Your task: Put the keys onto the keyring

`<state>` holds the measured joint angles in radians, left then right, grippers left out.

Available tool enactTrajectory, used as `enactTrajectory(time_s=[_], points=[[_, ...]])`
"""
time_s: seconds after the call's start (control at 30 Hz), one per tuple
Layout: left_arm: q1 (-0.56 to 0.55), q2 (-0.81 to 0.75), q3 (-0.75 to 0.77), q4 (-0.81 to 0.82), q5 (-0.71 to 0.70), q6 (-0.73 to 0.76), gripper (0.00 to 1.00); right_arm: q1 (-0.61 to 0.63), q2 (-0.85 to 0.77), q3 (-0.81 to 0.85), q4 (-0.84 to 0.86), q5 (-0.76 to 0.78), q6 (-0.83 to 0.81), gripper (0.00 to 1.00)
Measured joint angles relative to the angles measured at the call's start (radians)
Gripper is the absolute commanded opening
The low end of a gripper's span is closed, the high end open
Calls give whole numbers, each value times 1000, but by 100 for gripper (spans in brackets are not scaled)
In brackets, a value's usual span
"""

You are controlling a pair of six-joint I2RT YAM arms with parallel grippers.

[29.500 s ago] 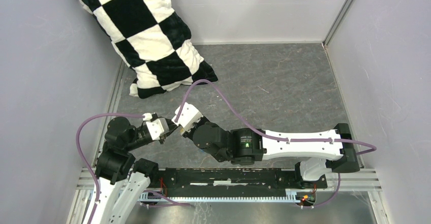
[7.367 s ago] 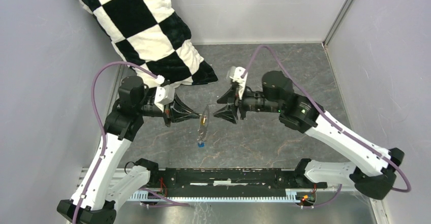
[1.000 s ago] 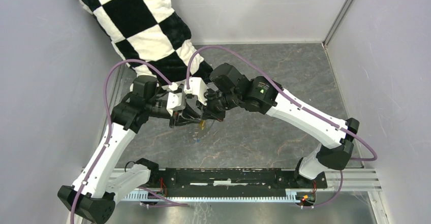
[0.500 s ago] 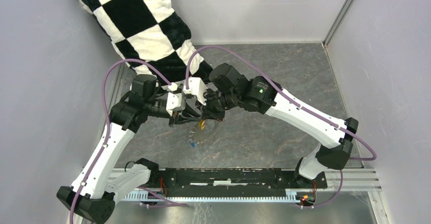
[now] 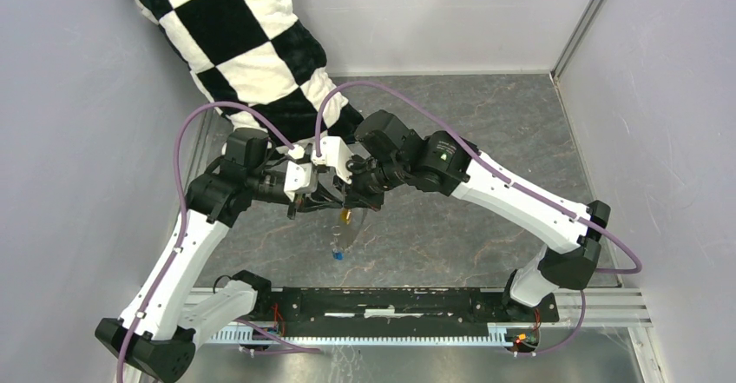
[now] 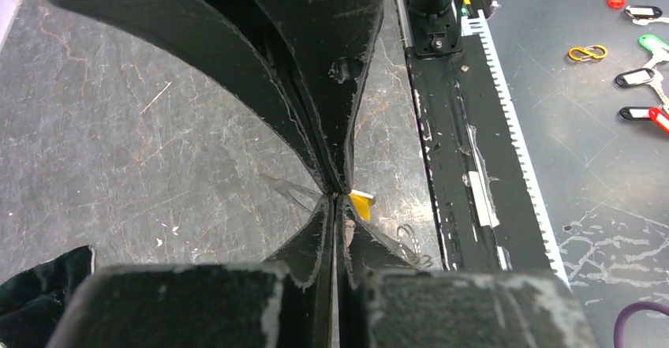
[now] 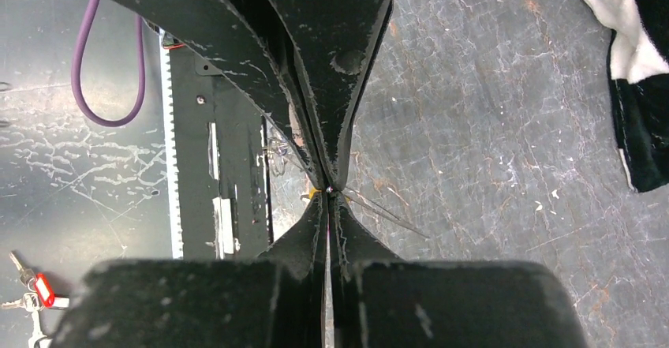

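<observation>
The left hand (image 6: 335, 194) is pressed closed, tip to tip. A hair-thin strand comes out of the pinch toward 9 o'clock and the yellow key (image 6: 360, 203) sits just beside the tips at 3 o'clock. Whether it nips the strand, the key or nothing is too fine to tell. The right hand (image 7: 328, 189) meets it nose to nose and is closed as tightly. Two thin lines of the keyring (image 7: 386, 215) fan out from its pinch toward 4 o'clock, so it seems to have the ring by its upper end.

From above, the keyring (image 5: 342, 237) trails from the two hands toward 6 o'clock. The yellow key (image 5: 347, 217) is at its top, right under the fingertips, and the blue key (image 5: 335, 255) is at its far low end, near the front rail. I cannot tell whether the ring hangs free or rests on the tabletop (image 5: 486, 140).

As a judgement, the blue key looks already threaded, since it sits at the very bottom of the loop. The yellow key is the one in hand, either being worked onto the ring or only just on, and the pictures are too small to settle which. What seems left is to confirm that key is through, then let go.

Off at 11 o'clock a checkered pillow (image 5: 234, 44) leans in the corner.
</observation>
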<state>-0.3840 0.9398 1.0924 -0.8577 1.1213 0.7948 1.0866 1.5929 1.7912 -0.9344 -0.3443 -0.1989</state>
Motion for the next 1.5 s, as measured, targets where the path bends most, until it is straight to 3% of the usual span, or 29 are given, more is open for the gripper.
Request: enactTrajectory(time_s=[0.07,0.2,0.27,0.4,0.53,0.7,0.93,1.27,1.5], points=[[-2,0,0,-1,-1,0,2,0,0,0,-1,-5,0,4],[-5,0,1,-10,-1,3,2,-1,-6,-11,11,-8,10,31],[-8,0,1,-18,-2,3,2,-3,-27,-48,45,4,26,37],[-11,0,0,28,3,-72,2,-43,-130,-200,184,8,78,48],[-11,-18,-18,187,14,-252,2,-127,-307,-404,357,-17,173,58],[-11,-59,-64,445,34,-526,2,-185,-491,-618,613,-91,311,60],[-11,-90,-79,743,45,-814,2,-217,-547,-822,968,-188,517,60],[-11,-134,-83,890,68,-909,2,-248,-564,-920,1347,-269,764,58],[-11,-159,-110,953,64,-937,2,-250,-549,-939,1501,-311,868,59]])
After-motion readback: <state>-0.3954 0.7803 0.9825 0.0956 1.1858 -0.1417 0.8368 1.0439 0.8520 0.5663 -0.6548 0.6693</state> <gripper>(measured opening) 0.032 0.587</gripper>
